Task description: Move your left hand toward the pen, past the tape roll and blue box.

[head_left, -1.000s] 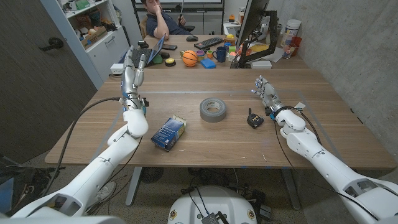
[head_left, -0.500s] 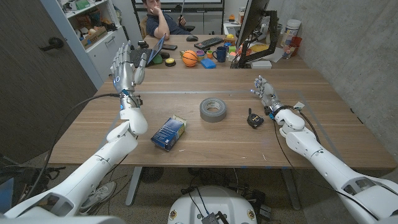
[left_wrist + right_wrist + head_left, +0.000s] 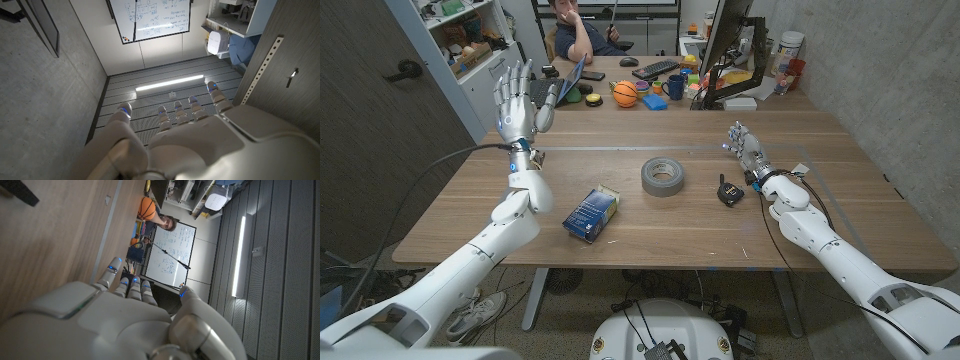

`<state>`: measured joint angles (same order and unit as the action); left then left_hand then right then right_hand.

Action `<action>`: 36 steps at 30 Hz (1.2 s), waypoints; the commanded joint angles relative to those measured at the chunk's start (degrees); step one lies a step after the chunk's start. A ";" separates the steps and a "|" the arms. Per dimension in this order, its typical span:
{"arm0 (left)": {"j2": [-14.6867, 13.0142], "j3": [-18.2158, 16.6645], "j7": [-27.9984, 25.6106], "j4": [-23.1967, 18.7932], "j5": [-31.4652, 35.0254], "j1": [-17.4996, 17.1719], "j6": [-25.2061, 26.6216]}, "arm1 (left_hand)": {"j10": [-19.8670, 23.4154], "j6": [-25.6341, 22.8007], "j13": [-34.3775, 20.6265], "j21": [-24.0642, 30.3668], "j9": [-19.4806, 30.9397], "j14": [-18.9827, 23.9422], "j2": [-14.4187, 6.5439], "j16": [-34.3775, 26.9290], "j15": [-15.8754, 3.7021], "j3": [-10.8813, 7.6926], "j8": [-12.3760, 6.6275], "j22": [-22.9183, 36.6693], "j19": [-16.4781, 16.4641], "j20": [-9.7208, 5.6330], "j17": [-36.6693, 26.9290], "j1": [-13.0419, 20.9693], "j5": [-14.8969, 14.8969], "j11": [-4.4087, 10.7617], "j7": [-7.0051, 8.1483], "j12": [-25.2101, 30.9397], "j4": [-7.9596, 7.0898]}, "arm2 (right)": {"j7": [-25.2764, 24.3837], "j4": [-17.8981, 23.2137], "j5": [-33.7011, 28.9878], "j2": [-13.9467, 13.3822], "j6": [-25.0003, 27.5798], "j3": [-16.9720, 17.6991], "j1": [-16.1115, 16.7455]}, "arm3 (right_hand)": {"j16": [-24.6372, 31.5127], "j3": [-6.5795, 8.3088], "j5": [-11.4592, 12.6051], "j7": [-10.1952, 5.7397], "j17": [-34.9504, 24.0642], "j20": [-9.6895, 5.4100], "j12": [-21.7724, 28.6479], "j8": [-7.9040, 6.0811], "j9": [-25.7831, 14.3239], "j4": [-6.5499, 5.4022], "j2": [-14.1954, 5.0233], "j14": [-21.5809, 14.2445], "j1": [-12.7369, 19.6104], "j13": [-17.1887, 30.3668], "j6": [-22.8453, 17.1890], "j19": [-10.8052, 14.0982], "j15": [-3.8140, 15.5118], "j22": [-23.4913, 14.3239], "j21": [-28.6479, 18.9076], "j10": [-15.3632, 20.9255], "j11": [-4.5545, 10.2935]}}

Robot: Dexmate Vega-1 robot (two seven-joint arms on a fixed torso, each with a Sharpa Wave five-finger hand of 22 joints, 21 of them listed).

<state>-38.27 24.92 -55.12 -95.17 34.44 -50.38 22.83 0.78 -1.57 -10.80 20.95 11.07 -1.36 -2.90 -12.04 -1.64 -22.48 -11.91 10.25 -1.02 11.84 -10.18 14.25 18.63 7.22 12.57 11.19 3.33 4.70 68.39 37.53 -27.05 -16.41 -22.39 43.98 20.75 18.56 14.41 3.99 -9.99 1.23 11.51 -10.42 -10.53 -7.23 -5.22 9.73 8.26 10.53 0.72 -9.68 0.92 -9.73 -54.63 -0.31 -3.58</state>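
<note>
Left hand (image 3: 515, 97) raised above the table's left side, fingers spread, grasping nothing. Blue box (image 3: 591, 213) lies near its forearm, tape roll (image 3: 662, 176) just beyond, mid-table. Right hand (image 3: 748, 149) empty, fingers loosely apart, beside a small black device (image 3: 729, 190). Pen not identifiable.

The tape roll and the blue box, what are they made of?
The tape roll looks like grey cloth or plastic duct tape: dull silvery sheen, wound around a hollow core. The blue box seems to be printed cardboard, with flat faces and sharp folded edges.
</note>
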 commanded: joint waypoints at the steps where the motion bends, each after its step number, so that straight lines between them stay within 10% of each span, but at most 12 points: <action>1: -1.85 3.64 2.33 -0.67 5.81 1.83 11.14 | 0.78 -0.42 -0.20 -0.55 0.13 0.36 -0.02 0.02 -1.97 -0.35 -0.51 0.18 -0.75 0.37 -0.06 1.11 -0.27 0.37 0.16 0.23 0.88 | 0.20 -0.62 0.02 0.37 -0.39 -0.08 -0.24 | -0.15 -0.15 0.39 0.50 -0.32 -0.06 -0.08 -0.23 -0.12 -0.13 -0.07 0.61 -0.36 0.30 -0.03 -6.71 -0.46 -0.23 0.31 0.12 -0.28; 36: -5.03 4.53 12.27 1.29 -2.78 4.70 13.51 | -5.28 2.30 -0.15 -3.61 -0.02 -3.34 2.11 0.93 0.16 1.11 1.07 0.22 -0.95 0.33 -0.25 0.05 -1.93 -0.41 0.11 -1.21 2.26 | 0.03 -0.21 -0.05 0.33 0.14 -0.28 -0.13 | -0.63 -0.86 0.41 0.59 -0.35 0.02 -0.17 -0.24 -0.12 -0.47 0.28 0.25 -1.03 0.31 -0.04 -6.39 -0.45 -0.24 1.27 0.27 -0.31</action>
<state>-41.73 28.91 -47.05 -95.41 35.01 -47.18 37.71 -4.16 0.23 -10.80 17.57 10.92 -3.98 -1.44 -11.17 -1.57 -21.60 -11.01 10.25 -1.91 12.06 -10.28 14.44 16.91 6.75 12.50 9.92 5.48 4.55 67.97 37.47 -26.75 -16.60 -22.47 43.81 20.22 18.11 14.41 3.99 -10.28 1.22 11.31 -10.42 -10.52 -7.68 -5.21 9.72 7.64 10.53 0.72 -9.68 0.92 -9.73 -53.71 -0.32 -3.58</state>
